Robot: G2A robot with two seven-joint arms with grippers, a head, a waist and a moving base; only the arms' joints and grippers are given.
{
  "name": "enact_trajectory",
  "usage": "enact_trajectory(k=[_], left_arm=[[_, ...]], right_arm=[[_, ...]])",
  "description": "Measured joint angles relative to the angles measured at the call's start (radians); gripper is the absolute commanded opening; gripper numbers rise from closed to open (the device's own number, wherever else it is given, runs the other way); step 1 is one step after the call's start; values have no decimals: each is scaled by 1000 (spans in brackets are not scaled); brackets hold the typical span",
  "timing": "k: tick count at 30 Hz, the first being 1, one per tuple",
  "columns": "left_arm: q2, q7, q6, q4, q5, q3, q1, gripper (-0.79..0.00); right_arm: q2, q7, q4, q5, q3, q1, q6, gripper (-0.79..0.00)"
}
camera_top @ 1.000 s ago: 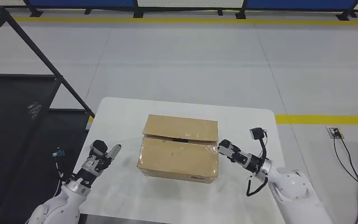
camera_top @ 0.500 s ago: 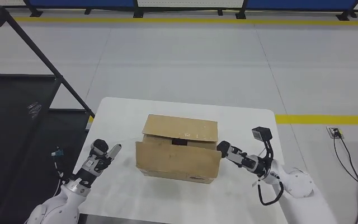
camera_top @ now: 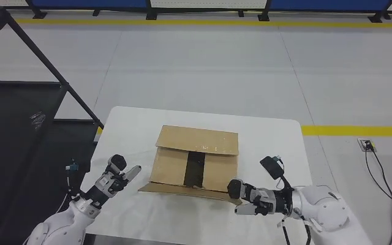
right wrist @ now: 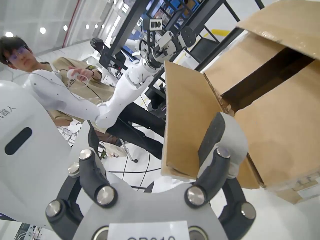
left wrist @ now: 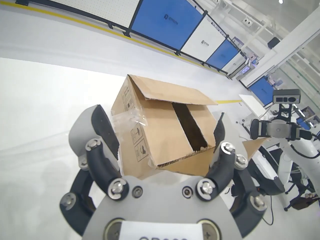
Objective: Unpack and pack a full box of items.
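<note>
Near flap folded open
The box (camera_top: 195,160) sits central on the surface (camera_top: 269,141); its near flap (camera_top: 184,190), shut 1 second ago, hangs outward at the right gripper (camera_top: 239,198), jaws open, as on the left gripper (camera_top: 122,173). Unpacking looks near.

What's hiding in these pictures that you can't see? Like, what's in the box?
Box contents: in the top view the inner flaps of the box cover them, and the gap between is only dark.
Print on the box's side: in the left wrist view loose tape covers part of it.
The box's far end: in the right wrist view the picture's edge cuts it off.
</note>
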Motion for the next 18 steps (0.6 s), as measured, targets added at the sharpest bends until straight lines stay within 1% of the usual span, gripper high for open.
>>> enact_trajectory(k=[8, 11, 13, 16, 18], left_arm=[[20, -170, -120, 38, 16, 0, 22, 0], [27, -237, -143, 53, 46, 19, 21, 0], [30, -260, -153, 64, 62, 25, 19, 0], [35, -279, -156, 84, 97, 37, 11, 0], [36, -274, -148, 96, 131, 48, 3, 0]], right_arm=[[31, 2, -5, -96, -61, -13, 2, 0], [36, 8, -5, -71, -79, -8, 8, 0], [38, 7, -13, -52, -78, 0, 18, 0], [37, -60, -29, -30, -69, 11, 74, 0], [34, -123, -24, -3, -67, 29, 131, 0]])
